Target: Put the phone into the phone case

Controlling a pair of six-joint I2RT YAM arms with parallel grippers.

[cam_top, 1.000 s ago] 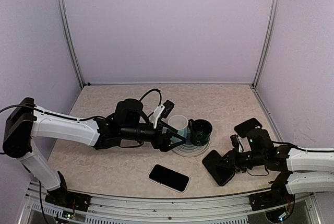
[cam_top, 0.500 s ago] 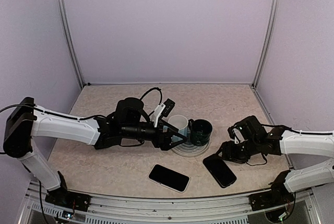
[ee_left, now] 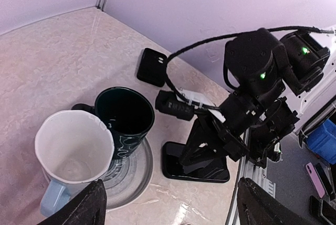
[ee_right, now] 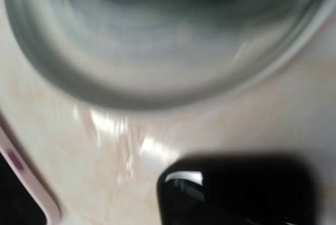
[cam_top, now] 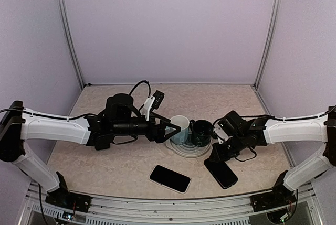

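L gripper (cam_top: 167, 131) open, empty, backed off mug (ee_left: 73, 146); R gripper (cam_top: 216, 154) shifted left over phone (cam_top: 223, 174), jaws unclear.

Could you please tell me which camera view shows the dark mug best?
The left wrist view: the dark mug is close and sharp, its mouth and patterned wall plain, beside the pale cup on the plate. The top view shows it small and far. The right wrist view is too blurred to tell.

White shells (cam_top: 52, 128), black joints (cam_top: 119, 108), black left hand (cam_top: 169, 129) and right hand (cam_top: 215, 155), looped cables (ee_left: 210, 46), green lights (ee_left: 261, 75).
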